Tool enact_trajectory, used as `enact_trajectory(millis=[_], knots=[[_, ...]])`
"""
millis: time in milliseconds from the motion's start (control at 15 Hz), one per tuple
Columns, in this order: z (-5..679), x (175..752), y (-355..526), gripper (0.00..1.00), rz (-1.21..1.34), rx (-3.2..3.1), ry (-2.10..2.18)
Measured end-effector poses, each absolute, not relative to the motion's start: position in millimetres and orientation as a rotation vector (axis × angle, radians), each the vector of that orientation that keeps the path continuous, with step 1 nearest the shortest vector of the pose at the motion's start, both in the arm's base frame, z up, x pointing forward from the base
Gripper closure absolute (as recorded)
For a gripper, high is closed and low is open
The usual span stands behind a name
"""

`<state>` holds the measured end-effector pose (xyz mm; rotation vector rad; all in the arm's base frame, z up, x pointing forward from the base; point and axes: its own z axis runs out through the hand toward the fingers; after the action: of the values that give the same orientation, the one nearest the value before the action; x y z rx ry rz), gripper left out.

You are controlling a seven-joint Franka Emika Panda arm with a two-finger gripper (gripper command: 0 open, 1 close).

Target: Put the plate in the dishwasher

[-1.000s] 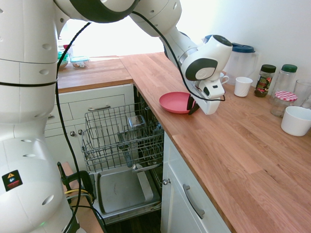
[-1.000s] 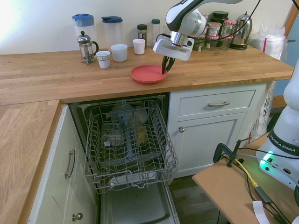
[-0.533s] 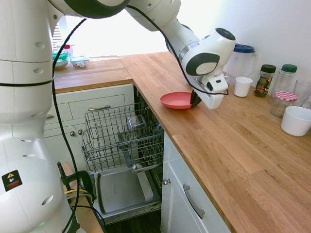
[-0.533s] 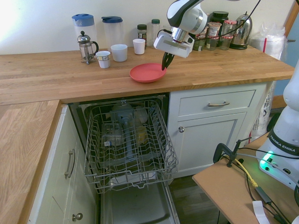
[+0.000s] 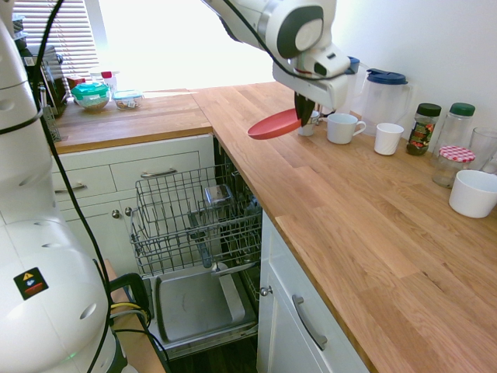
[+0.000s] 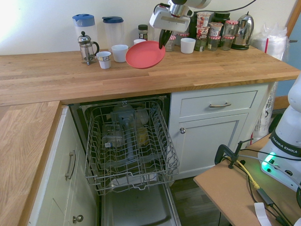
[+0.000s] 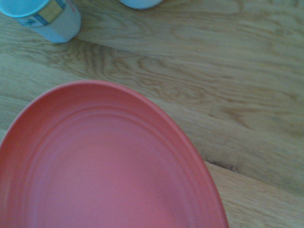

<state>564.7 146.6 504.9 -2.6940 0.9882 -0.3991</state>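
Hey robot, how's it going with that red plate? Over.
Gripper shut on the plate's rim. Plate held tilted, clear of the countertop. Dishwasher open, rack out; nothing seen blocking the way down.

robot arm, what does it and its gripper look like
The arm is glossy white with rounded segments and dark grey oval panels, a black cable running along it. Its base reads FRANKA EMIKA beside a green light. The gripper has a white boxy body and black fingers.
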Motion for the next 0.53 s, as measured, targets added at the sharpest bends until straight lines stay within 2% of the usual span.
enact_trajectory(millis=[267, 533], knots=[[554, 501, 250, 1.00, -0.676, -2.878, 0.724], [564, 443, 336, 1.00, -0.905, -3.040, 0.392]])
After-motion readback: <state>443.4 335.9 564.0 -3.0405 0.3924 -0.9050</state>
